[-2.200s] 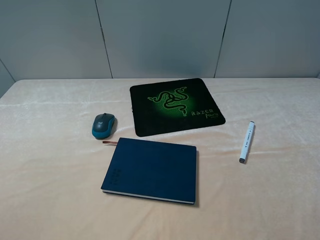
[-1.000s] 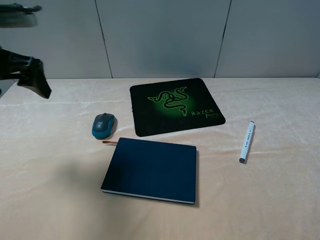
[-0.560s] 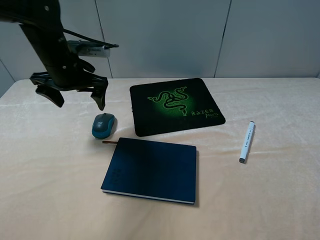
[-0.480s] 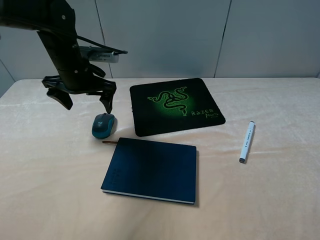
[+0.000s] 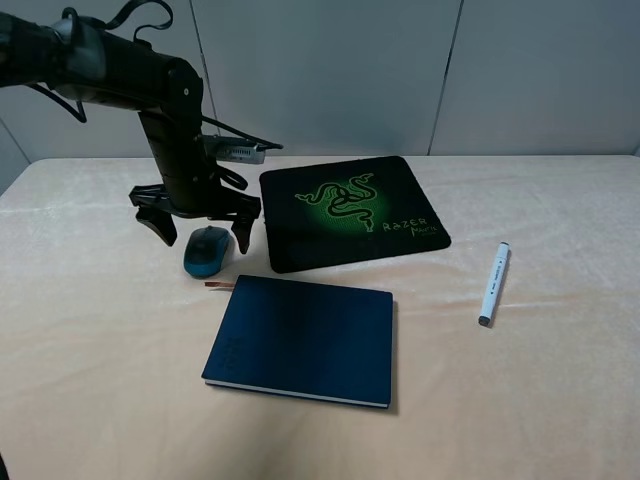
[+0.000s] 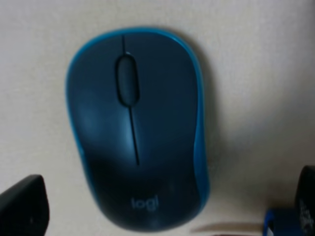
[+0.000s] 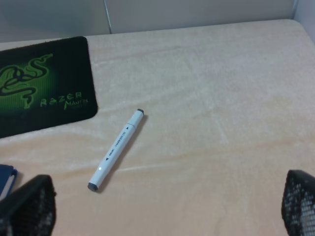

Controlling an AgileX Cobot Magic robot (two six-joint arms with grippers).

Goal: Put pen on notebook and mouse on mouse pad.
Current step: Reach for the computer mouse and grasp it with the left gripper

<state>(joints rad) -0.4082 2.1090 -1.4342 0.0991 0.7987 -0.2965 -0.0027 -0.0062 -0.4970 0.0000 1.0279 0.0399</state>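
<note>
The mouse point(image 5: 208, 250), dark grey with teal sides, rests on the cloth left of the black mouse pad point(image 5: 350, 212). My left gripper point(image 5: 204, 236) hangs just over it, open, one finger on each side and neither touching. Up close, the mouse point(image 6: 135, 128) fills the left wrist view between the two fingertips point(image 6: 22, 206). The navy notebook point(image 5: 300, 340) lies closed in front. At the right the white pen point(image 5: 494, 284) lies alone. In the right wrist view my right gripper point(image 7: 162, 214) is open, high above the pen point(image 7: 116, 150) and the mouse pad point(image 7: 39, 83).
A cream cloth covers the table point(image 5: 100, 360). The notebook's orange-brown ribbon point(image 5: 218, 285) sticks out just in front of the mouse. A grey panelled wall point(image 5: 320, 70) stands behind the table. The right arm does not show in the exterior view.
My left arm came in from the upper left and dropped until its open fingers straddle the mouse. Mouse, pad, notebook and pen have not moved.
</note>
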